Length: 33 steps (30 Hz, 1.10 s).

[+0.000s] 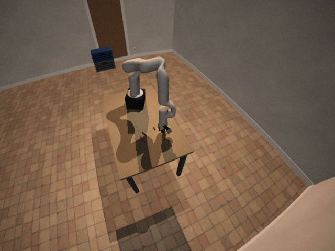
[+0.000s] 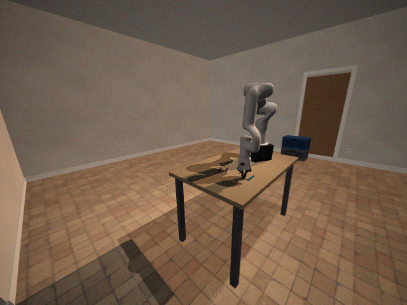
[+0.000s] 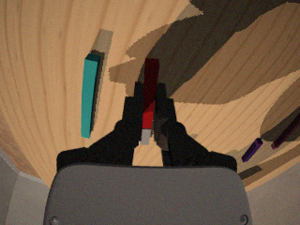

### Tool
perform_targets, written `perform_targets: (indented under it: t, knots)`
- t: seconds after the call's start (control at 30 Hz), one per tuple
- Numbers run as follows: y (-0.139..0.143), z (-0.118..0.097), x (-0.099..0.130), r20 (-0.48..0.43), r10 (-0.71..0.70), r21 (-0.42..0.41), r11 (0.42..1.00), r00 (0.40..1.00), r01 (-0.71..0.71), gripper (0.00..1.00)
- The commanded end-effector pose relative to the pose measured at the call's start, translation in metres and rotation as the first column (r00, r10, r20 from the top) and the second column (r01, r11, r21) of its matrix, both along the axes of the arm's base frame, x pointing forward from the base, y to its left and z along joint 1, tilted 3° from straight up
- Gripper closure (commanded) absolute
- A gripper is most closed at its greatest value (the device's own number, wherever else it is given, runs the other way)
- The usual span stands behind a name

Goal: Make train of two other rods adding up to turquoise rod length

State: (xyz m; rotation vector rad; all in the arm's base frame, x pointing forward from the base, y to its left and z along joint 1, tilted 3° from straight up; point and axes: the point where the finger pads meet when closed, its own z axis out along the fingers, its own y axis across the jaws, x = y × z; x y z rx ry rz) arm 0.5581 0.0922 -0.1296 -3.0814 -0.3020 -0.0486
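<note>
With our claw (image 1: 164, 131) (image 2: 243, 176) (image 3: 148, 95) clamped on the red rod (image 2: 243, 178) (image 3: 151, 72) near the table's (image 1: 182, 147) (image 2: 259, 187) long edge, seemingly end to end with the grey rod (image 3: 145, 137), we judge only checking alignment, releasing and withdrawing remain.

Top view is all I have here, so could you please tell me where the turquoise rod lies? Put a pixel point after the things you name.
Observer: The turquoise rod (image 2: 250, 178) (image 3: 89, 97) lies on the table, beside the end effector (image 1: 164, 131) (image 2: 243, 177) (image 3: 148, 95).
Operator: Thank you. Which rod is between the fingers?
Observer: The wrist view shows the red rod (image 3: 150, 89) there.
Operator: Is anything at its end?
Observer: Yes, the grey rod (image 3: 145, 137), in line with it; I cannot tell whether they touch.
</note>
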Motion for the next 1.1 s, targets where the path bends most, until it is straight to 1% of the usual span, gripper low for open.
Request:
perform_targets:
  t: [0.0,0.73,0.77,0.83,0.87,1.0,1.03,1.07]
  knots:
    - [0.0001,0.0007,0.001,0.002,0.0,0.0,1.0,1.0,0.0,0.96]
    - [0.0001,0.0007,0.001,0.002,0.0,0.0,1.0,1.0,0.0,0.96]
    - [0.0001,0.0007,0.001,0.002,0.0,0.0,1.0,1.0,0.0,0.92]
    - [0.0001,0.0007,0.001,0.002,0.0,0.0,1.0,1.0,0.0,0.92]
    - [0.0001,0.0007,0.001,0.002,0.0,0.0,1.0,1.0,0.0,0.88]
    - [0.0001,0.0007,0.001,0.002,0.0,0.0,1.0,1.0,0.0,0.88]
    - [0.0001,0.0007,0.001,0.002,0.0,0.0,1.0,1.0,0.0,0.84]
    - [0.0001,0.0007,0.001,0.002,0.0,0.0,1.0,1.0,0.0,0.84]
